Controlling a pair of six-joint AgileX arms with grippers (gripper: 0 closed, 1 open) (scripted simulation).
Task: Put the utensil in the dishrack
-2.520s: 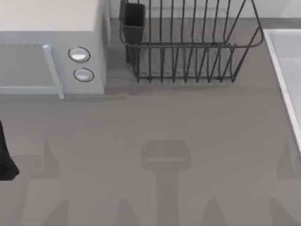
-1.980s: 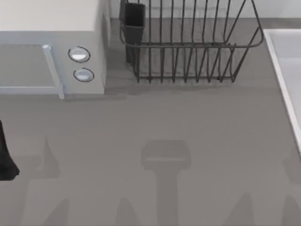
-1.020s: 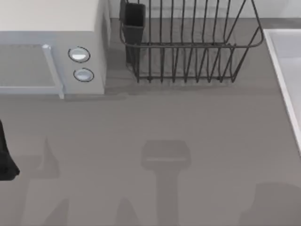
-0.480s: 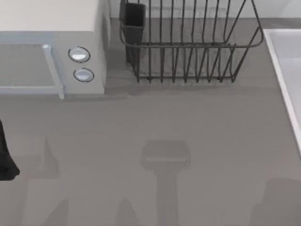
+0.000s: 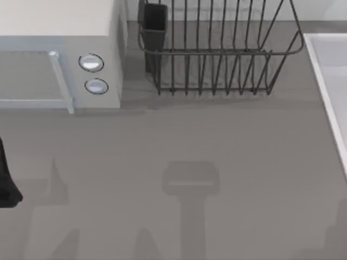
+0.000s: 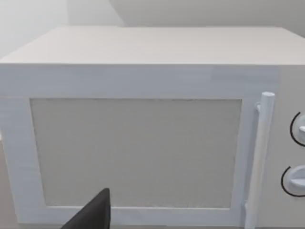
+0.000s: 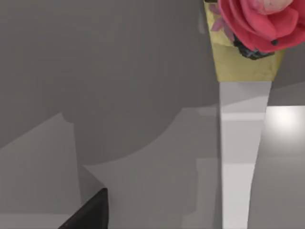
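The utensil (image 7: pixel 240 119), a pale blade with a yellow, rose-decorated handle, lies flat on the table under the right wrist camera, ungrasped, while the dishrack (image 5: pixel 217 51) waits beside the microwave (image 5: pixel 59 54); neither gripper's opening can be judged.

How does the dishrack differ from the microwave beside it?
The dishrack is dark, open wirework of thin upright bars; the microwave is a pale, solid closed box. The dishrack carries a dark cutlery cup at its corner; the microwave has two round knobs. Both stand on the grey table.
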